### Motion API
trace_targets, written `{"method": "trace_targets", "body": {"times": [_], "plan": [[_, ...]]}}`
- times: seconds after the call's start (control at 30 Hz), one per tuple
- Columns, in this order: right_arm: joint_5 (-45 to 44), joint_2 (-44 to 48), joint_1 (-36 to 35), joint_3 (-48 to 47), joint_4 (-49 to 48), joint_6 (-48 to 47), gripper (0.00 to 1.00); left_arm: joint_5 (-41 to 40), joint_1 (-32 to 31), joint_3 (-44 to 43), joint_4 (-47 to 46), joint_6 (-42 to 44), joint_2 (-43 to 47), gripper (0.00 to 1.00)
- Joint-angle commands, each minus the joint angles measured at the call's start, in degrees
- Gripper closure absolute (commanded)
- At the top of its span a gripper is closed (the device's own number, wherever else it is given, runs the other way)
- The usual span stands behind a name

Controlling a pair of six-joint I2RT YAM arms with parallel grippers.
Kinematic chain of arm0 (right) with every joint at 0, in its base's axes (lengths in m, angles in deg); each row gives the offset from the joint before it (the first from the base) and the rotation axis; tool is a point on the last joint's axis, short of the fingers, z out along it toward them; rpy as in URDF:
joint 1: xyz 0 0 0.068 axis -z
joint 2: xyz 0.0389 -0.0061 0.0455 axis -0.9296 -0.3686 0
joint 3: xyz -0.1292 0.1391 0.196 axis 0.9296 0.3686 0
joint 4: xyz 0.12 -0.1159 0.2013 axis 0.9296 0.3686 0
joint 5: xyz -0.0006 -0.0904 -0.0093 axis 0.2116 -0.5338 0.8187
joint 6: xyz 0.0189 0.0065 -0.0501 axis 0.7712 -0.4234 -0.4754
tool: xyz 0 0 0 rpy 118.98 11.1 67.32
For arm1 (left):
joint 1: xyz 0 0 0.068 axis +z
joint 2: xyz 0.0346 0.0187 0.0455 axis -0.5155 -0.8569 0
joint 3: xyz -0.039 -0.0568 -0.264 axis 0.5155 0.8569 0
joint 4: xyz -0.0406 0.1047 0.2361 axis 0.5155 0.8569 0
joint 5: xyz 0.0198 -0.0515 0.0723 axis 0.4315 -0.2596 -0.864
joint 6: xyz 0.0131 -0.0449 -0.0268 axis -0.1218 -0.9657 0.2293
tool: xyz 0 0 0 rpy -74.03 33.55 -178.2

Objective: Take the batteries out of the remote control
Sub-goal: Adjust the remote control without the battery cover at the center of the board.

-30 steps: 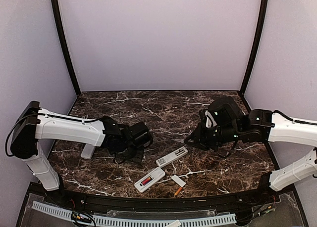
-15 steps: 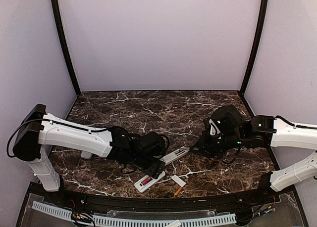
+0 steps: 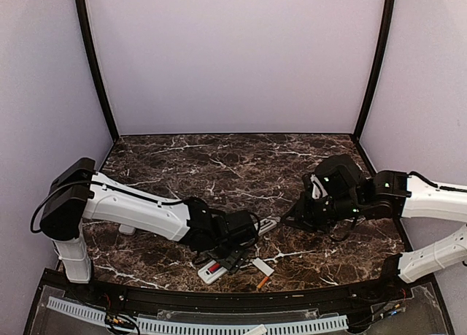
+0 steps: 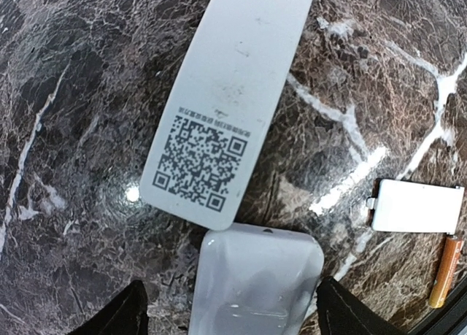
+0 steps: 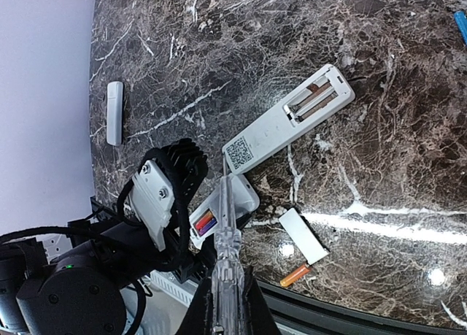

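Two white remotes lie on the marble. The near remote [image 3: 213, 271] [image 5: 241, 196] has its compartment uncovered, with a red and a bluish battery [image 5: 204, 222] side by side in it. My left gripper [image 3: 235, 258] [image 4: 237, 317] stands open astride this remote's end [image 4: 259, 284], black fingertips [image 4: 125, 314] on either side, not touching. The far remote [image 3: 267, 225] [image 4: 226, 109] [image 5: 288, 120] lies back up, QR label showing, compartment open. An orange battery [image 3: 262, 282] [image 4: 445, 271] [image 5: 295, 275] lies loose. My right gripper [image 3: 292, 217] [image 5: 226, 306] is shut on a clear thin tool [image 5: 228, 255].
A white cover [image 3: 263, 266] [image 4: 416, 206] [image 5: 303, 235] lies beside the orange battery. Another white cover [image 3: 126, 225] [image 5: 114, 112] sits at the left, behind my left arm. A blue battery [image 5: 460, 25] shows at the right edge. The table's black front rim [image 3: 219, 298] is close.
My left arm has swung right and forward from the table's left to the near remote, and its jaws have opened. My right arm has shifted slightly right, tool still gripped.
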Motion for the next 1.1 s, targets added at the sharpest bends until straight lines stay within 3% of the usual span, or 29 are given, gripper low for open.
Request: {"method": "trace_targets", "body": {"times": [0.0,0.27,0.53,0.8,1.07], "plan": [[-1.0,-0.1,-0.4,0.7,-1.7,0.1,1.0,-0.8,-0.2,-1.6,1.5,-0.1,-1.2,0.23],[-1.1,-0.3,-0.3,0.7,-1.8,0.0,1.0,0.1,-0.7,-3.2,1.9,1.8,-3.4,0.3],[-1.0,-0.2,-0.4,0.6,-1.8,0.2,1.0,-2.1,-0.7,-3.4,4.5,-1.5,-4.1,0.54],[-2.0,-0.4,-0.3,0.3,-2.0,0.0,1.0,-4.5,2.4,-3.3,12.2,-13.8,-0.2,0.68],[-1.7,-2.7,-0.3,-0.1,-2.7,-1.4,1.0,-3.7,8.9,4.2,12.2,-27.0,8.6,0.69]]}}
